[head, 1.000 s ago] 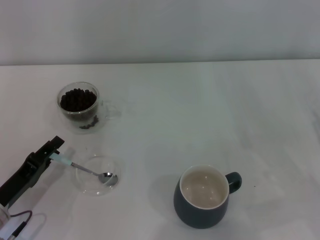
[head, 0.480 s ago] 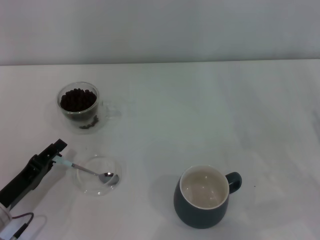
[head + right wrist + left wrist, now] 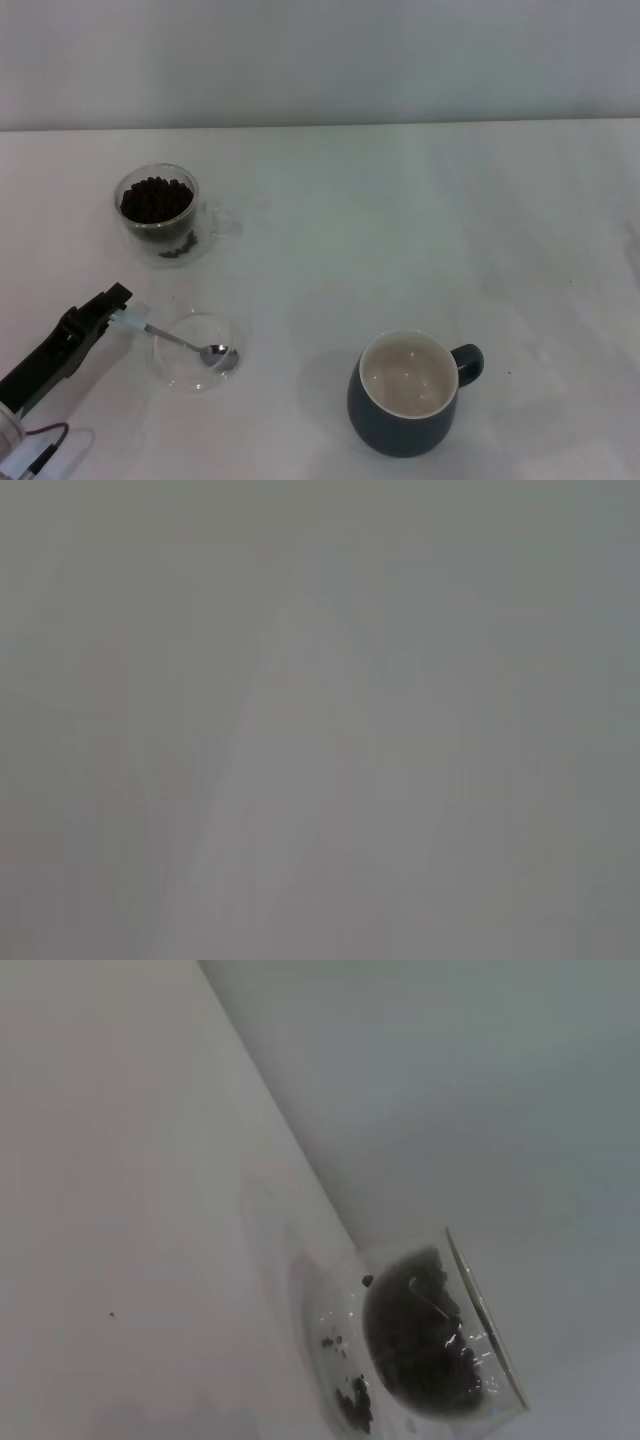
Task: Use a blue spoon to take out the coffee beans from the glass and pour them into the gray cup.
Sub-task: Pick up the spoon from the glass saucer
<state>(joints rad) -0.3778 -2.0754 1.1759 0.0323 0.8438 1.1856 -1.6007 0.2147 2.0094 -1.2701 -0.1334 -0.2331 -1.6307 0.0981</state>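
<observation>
Coffee beans (image 3: 156, 201): heaped in the glass (image 3: 158, 214) at ten o'clock on the surface (image 3: 400, 220); none scooped. Gray cup (image 3: 404, 393): at five o'clock, well apart from the glass, its cream inside seen bare. Blue spoon (image 3: 176, 340): bowl rested in a clear saucer (image 3: 197, 352) at seven o'clock, pale handle end between the left gripper's fingers, still closing on it. Right gripper: not seen. Status judged early: grasp still being made; scooping, carrying and pouring are all left.
</observation>
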